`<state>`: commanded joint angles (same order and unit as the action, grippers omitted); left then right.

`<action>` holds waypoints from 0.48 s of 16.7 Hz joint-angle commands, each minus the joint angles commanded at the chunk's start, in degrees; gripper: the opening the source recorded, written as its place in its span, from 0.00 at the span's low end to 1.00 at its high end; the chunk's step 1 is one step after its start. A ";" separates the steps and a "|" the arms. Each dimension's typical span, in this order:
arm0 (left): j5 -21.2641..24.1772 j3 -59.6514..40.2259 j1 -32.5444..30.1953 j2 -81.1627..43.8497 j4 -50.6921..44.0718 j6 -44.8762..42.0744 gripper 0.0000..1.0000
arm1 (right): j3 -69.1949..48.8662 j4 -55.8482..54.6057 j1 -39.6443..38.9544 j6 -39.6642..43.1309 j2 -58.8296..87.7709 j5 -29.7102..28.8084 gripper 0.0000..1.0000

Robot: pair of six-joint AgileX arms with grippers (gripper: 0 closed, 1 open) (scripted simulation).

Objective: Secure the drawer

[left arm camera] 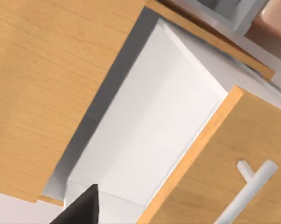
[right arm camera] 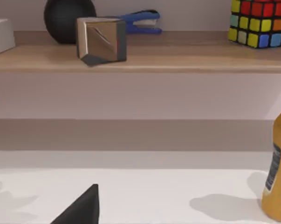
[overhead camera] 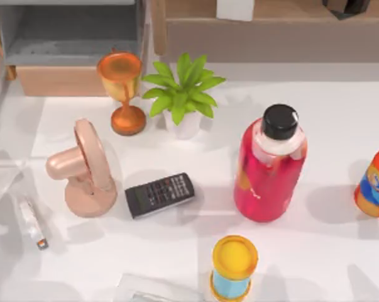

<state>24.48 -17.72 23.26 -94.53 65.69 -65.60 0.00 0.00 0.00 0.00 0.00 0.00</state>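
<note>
One drawer (overhead camera: 70, 38) stands open, grey inside bare

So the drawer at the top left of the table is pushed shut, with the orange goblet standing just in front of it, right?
Not quite. The drawer is pulled open: the top view shows its grey inside behind the tan front panel, and the left wrist view shows the gap too. The orange goblet does stand just in front of it.
</note>
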 joint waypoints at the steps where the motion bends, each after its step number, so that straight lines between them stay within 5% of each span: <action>1: 3.21 -0.56 3.07 -3.29 3.55 -4.23 1.00 | 0.00 0.00 0.00 0.00 0.00 0.00 1.00; 8: 18.20 -6.72 17.08 -18.62 21.38 -24.28 1.00 | 0.00 0.00 0.00 0.00 0.00 0.00 1.00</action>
<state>42.69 -24.45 40.34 -113.14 87.07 -89.88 0.00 0.00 0.00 0.00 0.00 0.00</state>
